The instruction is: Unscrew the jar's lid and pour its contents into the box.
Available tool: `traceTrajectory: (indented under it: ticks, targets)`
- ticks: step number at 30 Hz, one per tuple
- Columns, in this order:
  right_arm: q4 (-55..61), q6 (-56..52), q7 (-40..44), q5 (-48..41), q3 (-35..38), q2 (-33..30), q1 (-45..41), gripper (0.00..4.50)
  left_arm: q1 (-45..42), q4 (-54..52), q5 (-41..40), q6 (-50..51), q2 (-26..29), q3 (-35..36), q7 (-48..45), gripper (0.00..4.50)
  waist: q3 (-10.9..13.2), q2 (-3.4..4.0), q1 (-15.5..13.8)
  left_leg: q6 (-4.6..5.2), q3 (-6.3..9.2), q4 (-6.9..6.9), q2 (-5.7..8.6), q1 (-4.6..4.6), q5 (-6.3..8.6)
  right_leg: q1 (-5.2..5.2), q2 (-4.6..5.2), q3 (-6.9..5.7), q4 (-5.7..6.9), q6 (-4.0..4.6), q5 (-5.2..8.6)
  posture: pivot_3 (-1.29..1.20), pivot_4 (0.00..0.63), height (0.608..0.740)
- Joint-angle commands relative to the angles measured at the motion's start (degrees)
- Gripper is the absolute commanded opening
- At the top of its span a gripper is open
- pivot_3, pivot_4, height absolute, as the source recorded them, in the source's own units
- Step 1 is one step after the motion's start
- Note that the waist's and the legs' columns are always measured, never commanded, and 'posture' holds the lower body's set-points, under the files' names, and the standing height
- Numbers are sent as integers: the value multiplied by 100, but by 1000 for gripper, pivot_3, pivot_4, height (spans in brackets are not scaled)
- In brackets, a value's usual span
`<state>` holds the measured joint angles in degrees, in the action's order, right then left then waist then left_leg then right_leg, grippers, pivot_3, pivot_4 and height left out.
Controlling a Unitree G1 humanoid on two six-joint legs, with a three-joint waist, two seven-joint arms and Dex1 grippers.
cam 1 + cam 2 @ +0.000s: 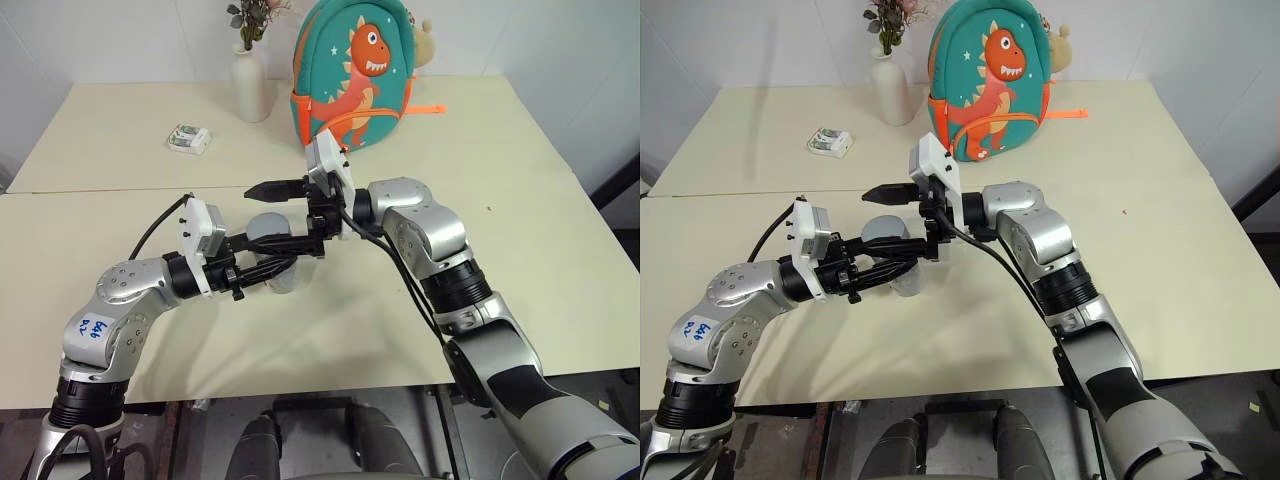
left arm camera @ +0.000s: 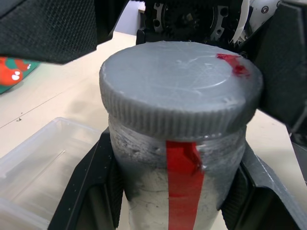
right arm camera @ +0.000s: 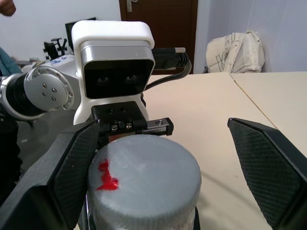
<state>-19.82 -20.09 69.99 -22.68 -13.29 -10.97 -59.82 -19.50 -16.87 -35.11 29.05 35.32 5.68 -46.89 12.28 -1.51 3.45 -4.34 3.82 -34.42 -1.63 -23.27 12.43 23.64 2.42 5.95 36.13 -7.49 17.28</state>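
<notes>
Right gripper (image 3: 163, 167) lines up on the lid (image 2: 180, 86), fingers spread wide.
Left gripper (image 2: 177, 191) clamps the jar (image 2: 168, 191); it should centre, close squarely on the ribbed rim, then twist.

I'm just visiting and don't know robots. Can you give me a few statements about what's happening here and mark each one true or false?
1. The left tool grips the jar. True.
2. The lid is off the jar. False: it sits on top of the jar.
3. The right tool is clamped shut on the lid. False: its fingers stand open on either side of the lid.
4. A clear box lies on the table beside the jar. True.
5. The backpack is in front of the robot's arms, at the near table edge. False: it stands at the far side, by the vase.
</notes>
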Motion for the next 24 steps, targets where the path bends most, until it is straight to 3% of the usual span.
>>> traceTrajectory:
  ticks: [1, 17, 24]
  targets:
    - [-274, 88, 13, 174, 255, -374, -84, 4459, 3, -323, -132, -108, 19, 78, -158, 2135, 0, 0, -1, 0, 0, 0, 0, 0, 0, 0, 0, 0, 0, 0, 0, 0, 150, 740]
    - [-414, -616, 955, -333, 574, -1149, -33, 4459, 38, -282, -58, -192, 22, 177, -287, 2135, 0, 1, 14, 0, -1, 1, 0, 0, 0, 1, -1, 1, -1, 1, 0, 0, 150, 740]
    - [177, -1247, 915, -812, 781, -957, -62, 4459, 32, -231, -13, -216, 50, 215, -311, 2135, 0, 1, 16, 0, -1, 0, -1, 1, 0, 0, -2, 1, 3, 1, 0, 0, 150, 740]
